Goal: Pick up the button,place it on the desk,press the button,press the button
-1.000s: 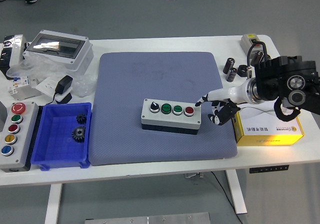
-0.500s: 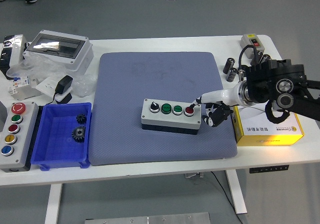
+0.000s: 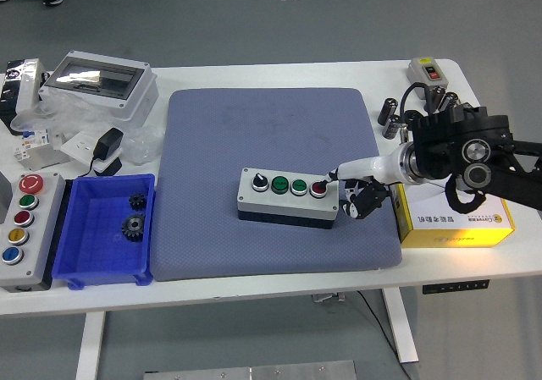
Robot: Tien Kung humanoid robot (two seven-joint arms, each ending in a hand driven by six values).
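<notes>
Resting on the near half of the blue-grey mat (image 3: 271, 143), the button box (image 3: 288, 198) is grey, with a black knob, two green buttons and a red button (image 3: 318, 189) at its right end. Right hand (image 3: 360, 190) comes in from the right: one white finger (image 3: 349, 170) points out straight, its dark tip touching the red button or just at its edge. Other fingers curled under, beside the box's right end, holding nothing. Black forearm behind it crosses over a yellow carton (image 3: 453, 219) at the mat's right edge.

Left side, near edge: a second grey button box (image 3: 25, 228) with red, green, red, yellow and blue buttons in a row. Next to it a blue bin (image 3: 106, 266) holding two dark gears (image 3: 134, 215). Both well apart from the hand.

Further back on the left: a black power adapter (image 3: 107, 145), clear plastic bags and small white packs, then a grey enclosure with clear lid (image 3: 100, 82).

Far right corner: small dark cylinders (image 3: 390, 118) just beyond the mat corner, and a small grey switch box (image 3: 426, 71) with a red button. White table (image 3: 254, 287) under everything. Nothing lies between the finger and the red button. Left arm not seen.
</notes>
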